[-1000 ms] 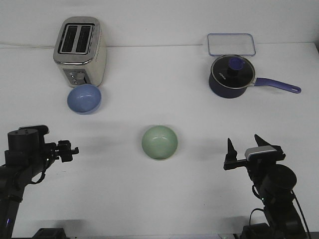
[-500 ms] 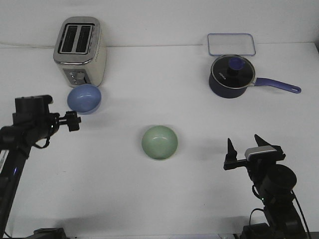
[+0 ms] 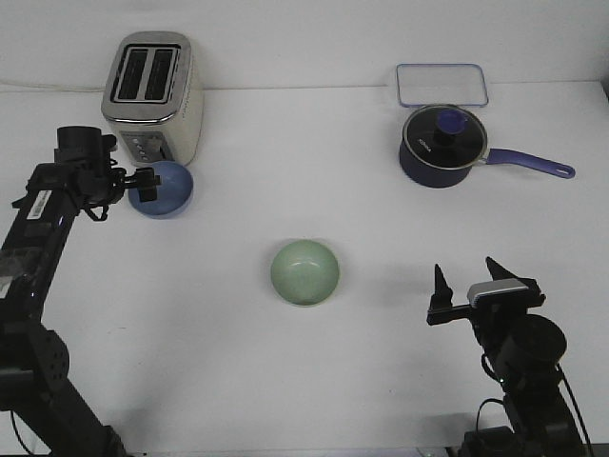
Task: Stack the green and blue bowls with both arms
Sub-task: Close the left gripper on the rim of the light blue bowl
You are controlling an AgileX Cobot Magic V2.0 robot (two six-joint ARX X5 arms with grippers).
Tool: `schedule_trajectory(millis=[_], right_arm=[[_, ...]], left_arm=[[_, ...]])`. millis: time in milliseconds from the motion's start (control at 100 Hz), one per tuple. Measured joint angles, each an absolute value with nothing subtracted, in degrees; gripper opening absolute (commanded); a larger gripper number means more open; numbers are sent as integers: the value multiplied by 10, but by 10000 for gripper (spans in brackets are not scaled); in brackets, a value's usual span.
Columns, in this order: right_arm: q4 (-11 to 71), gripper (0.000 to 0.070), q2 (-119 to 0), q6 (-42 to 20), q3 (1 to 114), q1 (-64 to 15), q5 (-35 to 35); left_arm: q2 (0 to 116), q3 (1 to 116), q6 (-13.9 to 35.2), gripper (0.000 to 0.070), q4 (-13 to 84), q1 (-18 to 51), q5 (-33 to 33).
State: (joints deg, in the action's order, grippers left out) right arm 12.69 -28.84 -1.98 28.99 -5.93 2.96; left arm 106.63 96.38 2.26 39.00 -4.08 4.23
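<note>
The light blue bowl (image 3: 169,189) sits in front of the toaster at the back left. The pale green bowl (image 3: 304,272) sits upright near the middle of the table. My left gripper (image 3: 145,185) is at the blue bowl's left rim, with its fingers wide apart on either side of the rim; I cannot tell whether they touch it. My right gripper (image 3: 466,278) is open and empty at the front right, well to the right of the green bowl.
A silver toaster (image 3: 152,95) stands right behind the blue bowl. A dark navy saucepan (image 3: 441,146) with a lid and a long handle sits at the back right. A clear rectangular lid (image 3: 442,85) lies behind it.
My left arm has swung from the front left back and a little down to the blue bowl's left rim. The right arm and both bowls have not moved.
</note>
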Motion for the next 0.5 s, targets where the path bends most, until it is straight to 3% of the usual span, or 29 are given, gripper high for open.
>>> schedule_trajectory(millis=[350, 390, 500], right_arm=[[127, 615, -288, -20, 290, -59, 30], [127, 615, -288, -20, 290, -59, 30], [127, 615, -288, -20, 290, -59, 30]], left_arm=[[1142, 964, 13, 483, 359, -58, 42], [1148, 964, 13, 437, 360, -58, 42], [1159, 964, 10, 221, 360, -58, 42]])
